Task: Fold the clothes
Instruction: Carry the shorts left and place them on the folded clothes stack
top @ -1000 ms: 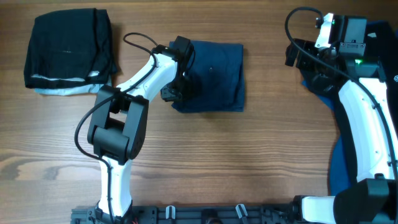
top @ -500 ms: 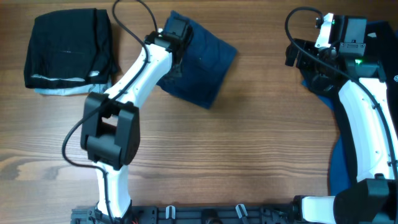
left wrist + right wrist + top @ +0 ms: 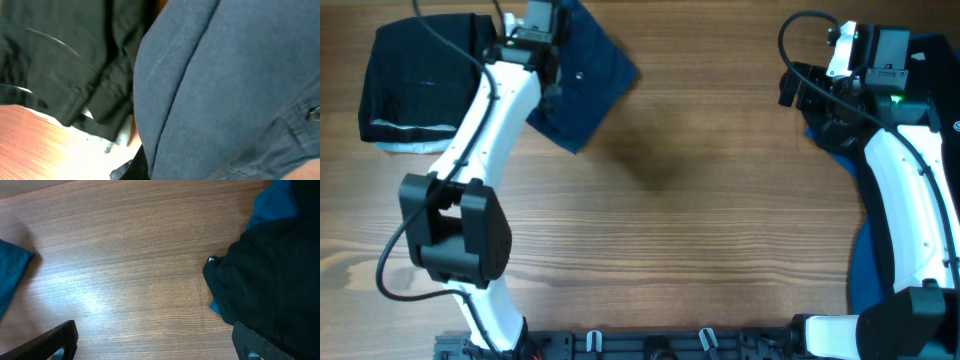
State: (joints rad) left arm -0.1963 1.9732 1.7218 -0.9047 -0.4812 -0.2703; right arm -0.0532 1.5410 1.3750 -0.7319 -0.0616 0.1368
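My left gripper is shut on the folded navy-blue shorts and holds them above the table at the back left. They hang beside the folded black garment, which lies on a pale blue one. In the left wrist view the shorts fill the right side and hide the jaws; the black garment is at the upper left. My right gripper is open and empty over bare wood, next to a black garment.
A pile of royal-blue fabric lies along the right table edge under my right arm. A blue fabric corner shows at the left of the right wrist view. Wooden table.
My left gripper has lifted the navy shorts from the table's middle and carried them back and left, up beside the black stack. The right arm has not moved.
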